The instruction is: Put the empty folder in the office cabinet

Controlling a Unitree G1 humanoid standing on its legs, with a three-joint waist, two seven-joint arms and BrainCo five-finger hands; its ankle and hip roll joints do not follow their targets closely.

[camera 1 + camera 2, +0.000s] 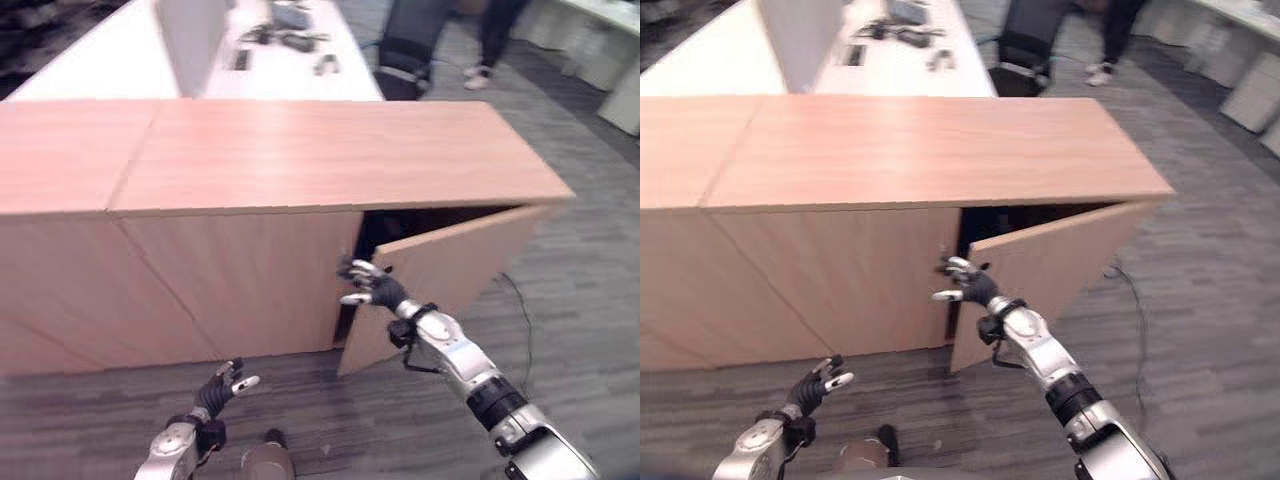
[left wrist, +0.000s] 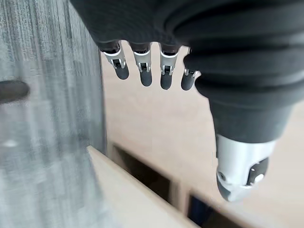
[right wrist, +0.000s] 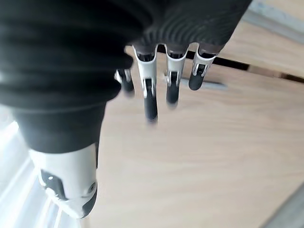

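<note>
Fingers of the right hand are spread and loose at the free edge of the light brown wooden cabinet door. They hold nothing. I cannot tell if they touch the edge or just hang beside it. The door stands partly open and swings out toward the grey carpet floor. Behind it is a dark gap into the long, low, light brown wooden office cabinet.

The left hand hangs in front of the cabinet's shut doors, well above the floor. Its fingers are straight and apart, and it holds nothing too.

The folder is not in either hand, and I cannot spot it on the cabinet top or the floor.

A folder with nothing in it is likely light and thin. It may bend if held by one corner, and its cover may be smooth and slip. A good grip would be on the stiff back edge, thumb on one side and fingers on the other, pressed flat so it does not flop open.

Past the cabinet is a white desk and a dark office chair, with a person's legs nearby.
</note>
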